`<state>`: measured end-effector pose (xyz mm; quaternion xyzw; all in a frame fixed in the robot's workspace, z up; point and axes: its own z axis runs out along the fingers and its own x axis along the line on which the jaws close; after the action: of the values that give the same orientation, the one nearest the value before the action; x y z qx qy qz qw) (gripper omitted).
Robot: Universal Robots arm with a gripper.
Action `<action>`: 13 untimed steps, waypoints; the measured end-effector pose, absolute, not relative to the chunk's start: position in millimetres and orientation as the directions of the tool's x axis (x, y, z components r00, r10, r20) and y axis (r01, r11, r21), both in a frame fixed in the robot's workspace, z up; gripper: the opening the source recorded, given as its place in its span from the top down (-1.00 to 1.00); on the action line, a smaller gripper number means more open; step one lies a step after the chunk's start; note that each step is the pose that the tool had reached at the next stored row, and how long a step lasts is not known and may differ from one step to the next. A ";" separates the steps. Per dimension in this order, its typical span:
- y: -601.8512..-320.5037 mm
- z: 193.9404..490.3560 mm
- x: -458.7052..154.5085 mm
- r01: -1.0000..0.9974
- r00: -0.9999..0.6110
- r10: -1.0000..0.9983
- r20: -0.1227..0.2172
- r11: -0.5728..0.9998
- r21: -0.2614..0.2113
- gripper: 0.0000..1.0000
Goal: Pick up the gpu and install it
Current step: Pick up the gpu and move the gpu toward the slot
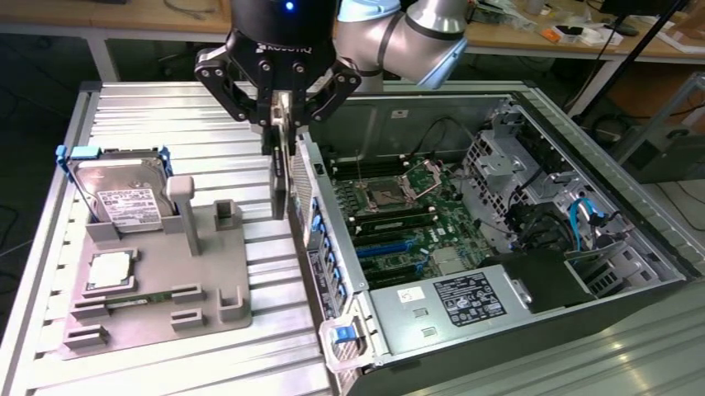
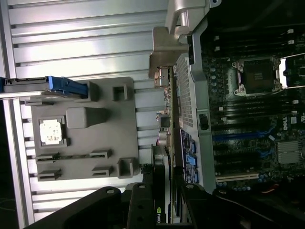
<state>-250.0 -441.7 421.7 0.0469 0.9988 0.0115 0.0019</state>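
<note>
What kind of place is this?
Probably a robotics lab set up for computer assembly: an open computer case on a ribbed metal table, a grey parts tray with a hard drive beside it, and cluttered wooden workbenches behind.

The thin dark gpu (image 1: 281, 173) hangs upright, edge-on, in the gripper (image 1: 282, 122) beside the case wall (image 1: 322, 247).

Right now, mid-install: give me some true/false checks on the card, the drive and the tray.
1. The black gripper grips the thin dark GPU card edge-on. True.
2. The card is already seated in a slot. False: it hangs unseated beside the wall of the open computer case.
3. The silver hard drive with blue frame lies inside the case. False: it stands in the grey plastic tray.
4. A square silver chip lies on that tray. True.
</note>
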 end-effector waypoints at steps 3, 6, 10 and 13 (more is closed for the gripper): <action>-441.7 421.7 -247.1 0.094 -0.996 0.094 -0.003 0.995 0.023 0.47; -441.7 421.7 -244.7 0.094 -0.996 0.094 -0.003 0.995 0.023 0.47; -441.7 421.7 -241.6 0.094 -0.996 0.094 -0.003 0.995 0.023 0.47; -441.7 421.7 -239.7 0.094 -0.996 0.094 -0.003 0.995 0.023 0.47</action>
<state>-239.7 -441.7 421.7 0.0469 0.9988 0.0115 0.0019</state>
